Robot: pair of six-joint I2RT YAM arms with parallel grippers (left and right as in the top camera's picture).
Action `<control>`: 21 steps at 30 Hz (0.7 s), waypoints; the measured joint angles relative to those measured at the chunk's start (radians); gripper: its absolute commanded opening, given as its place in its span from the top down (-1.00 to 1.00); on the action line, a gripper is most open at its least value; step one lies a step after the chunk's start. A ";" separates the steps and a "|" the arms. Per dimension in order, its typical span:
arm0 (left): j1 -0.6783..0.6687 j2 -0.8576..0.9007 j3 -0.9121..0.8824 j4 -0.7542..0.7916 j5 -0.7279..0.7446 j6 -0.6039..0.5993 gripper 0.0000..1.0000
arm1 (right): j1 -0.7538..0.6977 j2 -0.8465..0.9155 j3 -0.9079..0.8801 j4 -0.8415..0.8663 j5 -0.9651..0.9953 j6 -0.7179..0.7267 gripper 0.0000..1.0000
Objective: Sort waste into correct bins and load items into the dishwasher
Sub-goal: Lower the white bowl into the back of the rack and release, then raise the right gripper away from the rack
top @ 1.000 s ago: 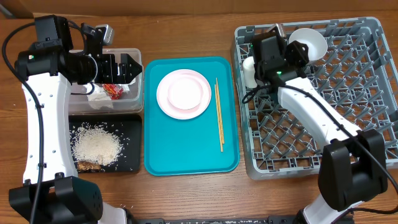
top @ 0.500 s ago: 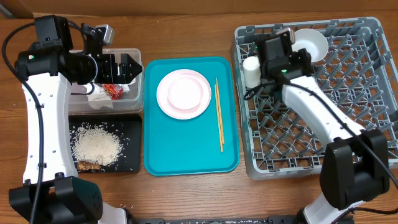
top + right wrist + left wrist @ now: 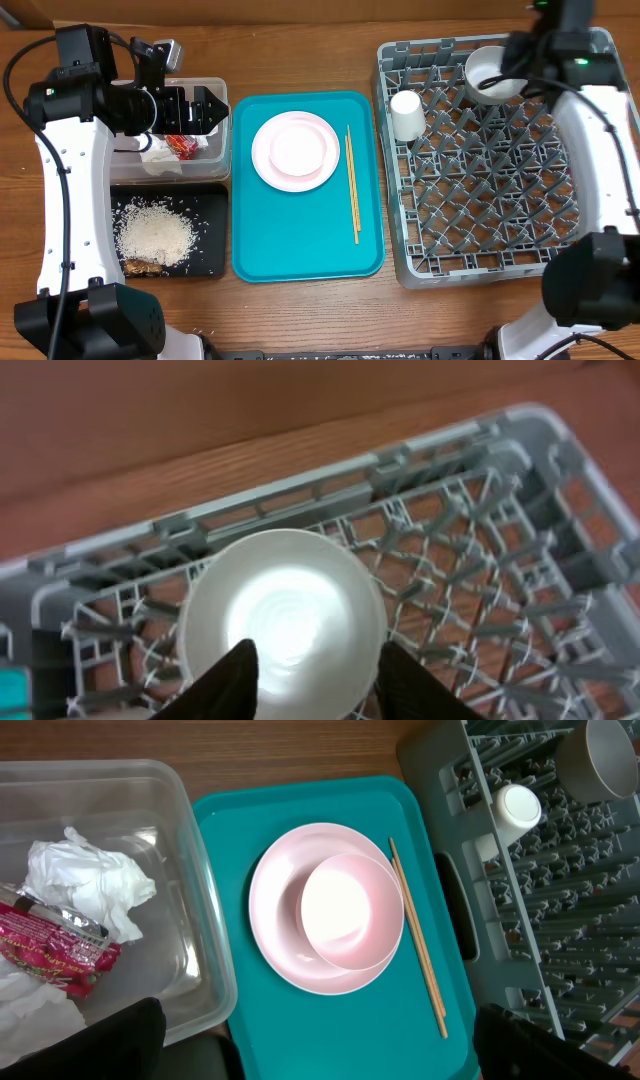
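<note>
Step judged: loading the dish rack (image 3: 480, 220). The right gripper (image 3: 318, 655) hangs released and empty above the white bowl (image 3: 494, 72), which sits at the rack's 12 o'clock; the cup (image 3: 406, 115) is at 10 o'clock. Advice: clear the pegs, then take the pinkish bowl (image 3: 298, 150) by its rim. The left gripper (image 3: 212, 110) gapes empty over the clear tub (image 3: 180, 920).

Teal tray (image 3: 300, 240): plate (image 3: 260, 155), pinkish bowl, chopsticks (image 3: 352, 185) at 3 o'clock. Tub: napkins (image 3: 85, 885), red wrapper (image 3: 55, 945). Black tray (image 3: 210, 230): rice (image 3: 155, 235), scraps (image 3: 145, 267).

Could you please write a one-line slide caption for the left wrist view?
Pink bowl on pink plate on the teal tray, chopsticks alongside; napkins and red wrapper in the clear tub.
</note>
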 measured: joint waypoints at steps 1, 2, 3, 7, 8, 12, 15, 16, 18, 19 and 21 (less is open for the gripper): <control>0.000 0.000 0.000 0.000 0.000 0.000 -1.00 | -0.026 0.001 0.000 0.001 -0.027 0.014 0.23; 0.000 0.000 0.000 0.000 0.000 0.000 -1.00 | -0.051 0.002 0.000 0.009 -0.056 0.026 0.22; 0.000 0.000 0.000 0.000 0.000 0.000 -1.00 | -0.074 0.005 0.000 0.017 -0.080 0.034 0.22; 0.000 0.000 0.000 0.000 0.000 0.000 -0.99 | -0.138 0.045 0.000 0.028 -0.156 0.056 0.21; 0.000 0.000 0.000 0.000 0.000 0.000 -1.00 | -0.143 0.060 0.000 0.028 -0.169 0.056 0.21; 0.000 0.000 0.000 0.000 0.000 0.000 -1.00 | -0.147 0.141 0.000 0.027 -0.211 0.055 0.21; 0.000 0.000 0.000 0.000 0.000 0.000 -1.00 | -0.145 0.184 -0.002 0.026 -0.229 0.052 0.22; 0.000 0.000 0.000 0.000 0.000 0.000 -0.99 | -0.142 0.193 -0.002 0.026 -0.233 0.051 0.25; 0.000 0.000 0.000 0.000 0.000 0.000 -1.00 | -0.142 0.197 -0.003 0.026 -0.237 0.052 0.32; 0.000 0.000 0.000 0.000 0.000 0.000 -1.00 | -0.142 0.197 -0.003 0.027 -0.238 0.052 0.35; 0.000 0.000 0.000 0.000 0.000 0.000 -1.00 | -0.141 0.196 -0.003 0.027 -0.240 0.052 0.45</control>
